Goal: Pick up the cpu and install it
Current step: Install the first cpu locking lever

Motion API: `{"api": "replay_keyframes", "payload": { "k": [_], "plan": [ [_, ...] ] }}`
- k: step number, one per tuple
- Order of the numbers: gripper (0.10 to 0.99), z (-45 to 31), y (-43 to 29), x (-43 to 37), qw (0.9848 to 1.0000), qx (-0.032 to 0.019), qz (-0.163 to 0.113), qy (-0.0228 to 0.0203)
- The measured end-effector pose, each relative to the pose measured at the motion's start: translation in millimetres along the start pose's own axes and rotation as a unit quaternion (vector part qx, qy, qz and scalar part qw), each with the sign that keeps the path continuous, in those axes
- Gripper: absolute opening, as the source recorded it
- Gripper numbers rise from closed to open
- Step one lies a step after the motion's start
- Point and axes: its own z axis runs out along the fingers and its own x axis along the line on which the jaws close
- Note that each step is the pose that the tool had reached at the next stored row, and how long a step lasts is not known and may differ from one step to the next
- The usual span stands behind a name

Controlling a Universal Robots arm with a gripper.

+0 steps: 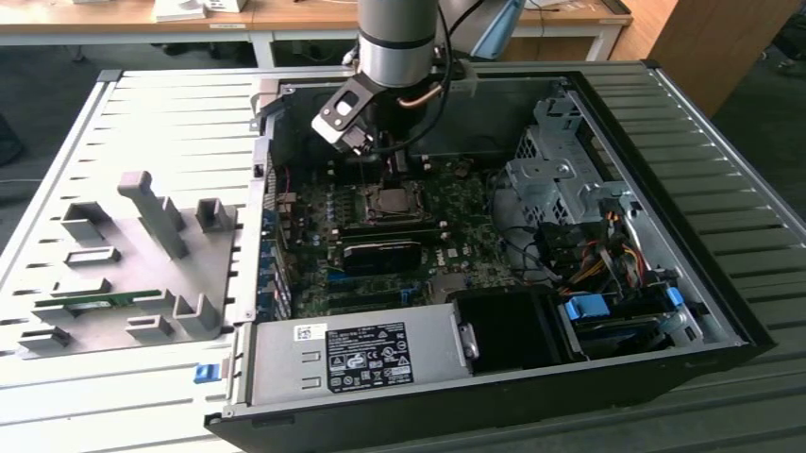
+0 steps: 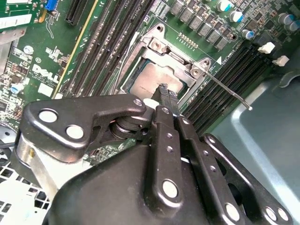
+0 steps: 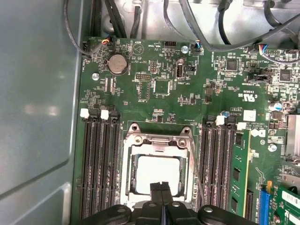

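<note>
Gripper (image 3: 161,196): hanging right over the CPU socket, fingertips (image 2: 165,93) pressed together with nothing pinched between them, going by both wrist views. Looking closed and empty.

Arm (image 1: 395,38): reaching down into the open PC case (image 1: 705,142) from the far side in the exterior view, wrist sitting just above the motherboard (image 3: 159,89).

CPU (image 3: 157,174): already lying flat inside the socket (image 3: 158,140), silver-grey top facing up, metal frame around it. Fingertips hovering at or just above its near edge; not possible to tell whether actually touching.

Retention lever (image 2: 225,89): thin metal rod sticking out sideways from the socket corner, seemingly not latched down yet.

Progress: judging the chip as placed, clamping not finished.

RAM slots (image 3: 98,164): running along both sides of the socket, one green memory stick (image 3: 239,173) seated off to one side.

Parts tray (image 1: 126,255): grey holder outside the case at the exterior view's left, well apart from the action.

Risk 1: pressing down with those closed tips while the chip is sitting slightly crooked, bending socket pins.

Risk 2: dragging sideways across the lid, nudging the CPU out of its seat.

Risk 3: snagging the loose lever or clipping the neighbouring slot latches when moving, tight space in there.
</note>
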Motion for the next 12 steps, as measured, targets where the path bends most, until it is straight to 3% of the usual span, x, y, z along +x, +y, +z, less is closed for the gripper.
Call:
{"api": "replay_keyframes", "payload": {
  "k": [12],
  "plan": [
    [0.122,-14.9,0.1,0.3,1.0000,0.0000,0.000,0.0000]
  ]
}}
